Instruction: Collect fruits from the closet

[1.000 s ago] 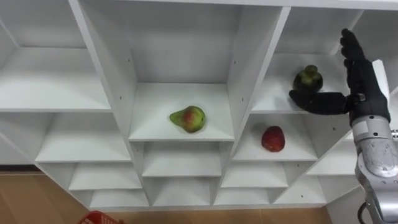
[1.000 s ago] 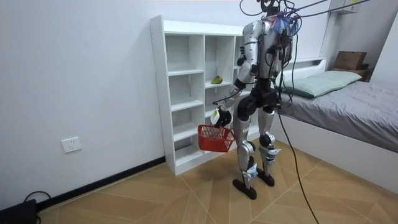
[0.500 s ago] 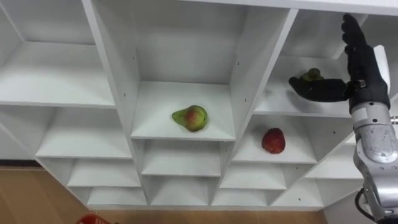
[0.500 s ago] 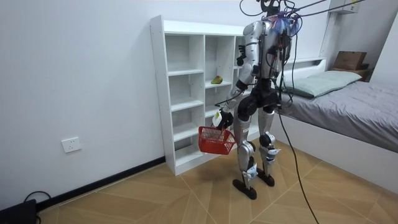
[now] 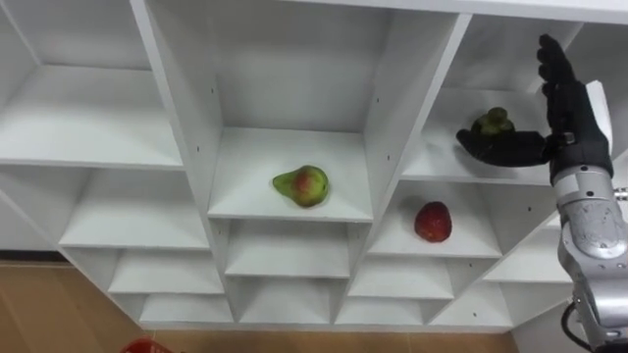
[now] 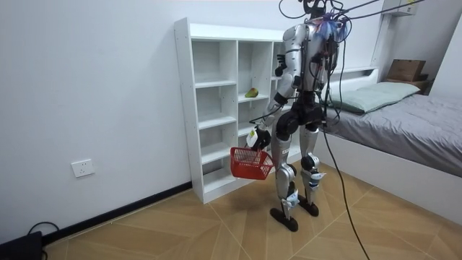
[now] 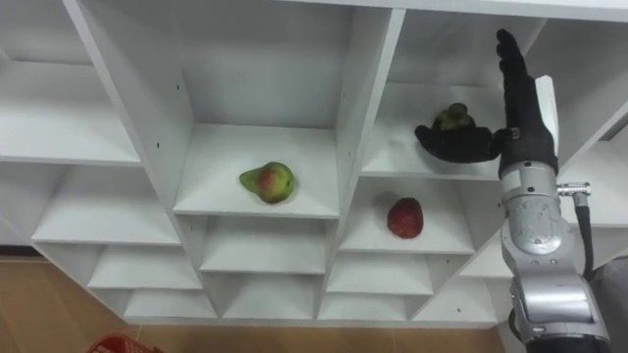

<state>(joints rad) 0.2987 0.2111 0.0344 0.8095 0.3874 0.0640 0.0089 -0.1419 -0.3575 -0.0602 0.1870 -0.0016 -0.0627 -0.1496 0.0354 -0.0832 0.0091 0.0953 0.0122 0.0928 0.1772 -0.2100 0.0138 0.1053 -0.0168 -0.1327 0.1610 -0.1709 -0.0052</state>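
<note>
Nearest, the red plastic basket (image 6: 250, 162) hangs from the left hand's (image 6: 257, 136) curled fingers. The right hand (image 5: 566, 110), fingers straight and thumb out, is just before the dark round fruit (image 5: 491, 122) in the white closet's (image 5: 285, 208) right compartment. The green-red pear (image 5: 301, 184) and the red fruit (image 5: 432, 222) lie shelved too: seemingly nothing collected yet.

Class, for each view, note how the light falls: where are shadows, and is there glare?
Left eye view: even light, no glare; the pear throws only a faint shadow on its shelf. Right eye view: the dark right hand and dark fruit merge against the white closet. Room view: the closet's compartments look greyer than its front edges.
</note>
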